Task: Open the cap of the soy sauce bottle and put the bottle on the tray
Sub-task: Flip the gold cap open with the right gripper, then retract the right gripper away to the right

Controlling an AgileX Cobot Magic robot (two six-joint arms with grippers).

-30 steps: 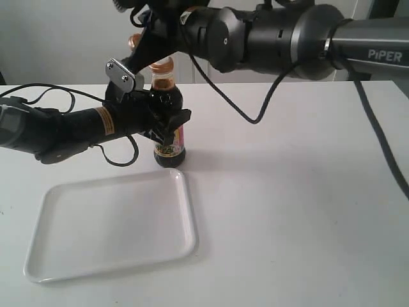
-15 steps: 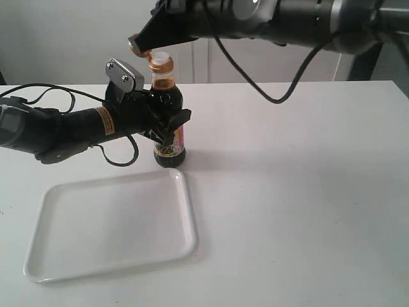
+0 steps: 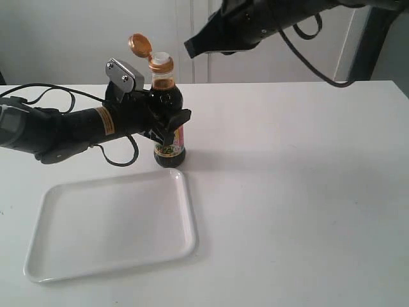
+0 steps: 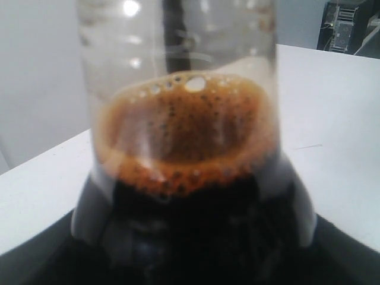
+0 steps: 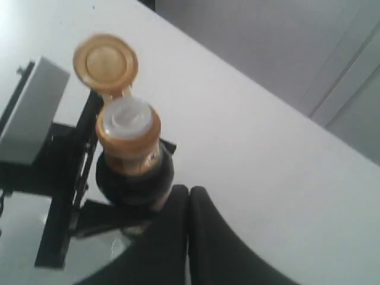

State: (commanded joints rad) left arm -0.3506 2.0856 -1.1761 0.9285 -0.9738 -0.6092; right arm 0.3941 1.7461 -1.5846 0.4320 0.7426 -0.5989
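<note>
The soy sauce bottle (image 3: 169, 125) stands upright on the white table, just beyond the tray (image 3: 112, 224). Its golden-orange cap (image 3: 138, 43) is flipped open on its hinge, and the white spout (image 3: 160, 60) shows. My left gripper (image 3: 167, 121) is shut on the bottle's body. In the left wrist view the bottle (image 4: 187, 160) fills the picture, with dark liquid and brown foam. My right gripper (image 3: 190, 48) is shut and empty, up to the right of the cap. The right wrist view looks down on the open cap (image 5: 105, 62), the bottle (image 5: 133, 172) and my gripper (image 5: 189, 191).
A black cable (image 3: 115, 157) loops on the table beside the left arm. The right arm (image 3: 268, 22) crosses the top of the exterior view. A pale wall and cabinet doors (image 3: 198, 64) stand behind the table.
My right gripper has drawn away from the cap, moving to the right. The cap has swung fully open and stays up. Left gripper and bottle have not moved.
</note>
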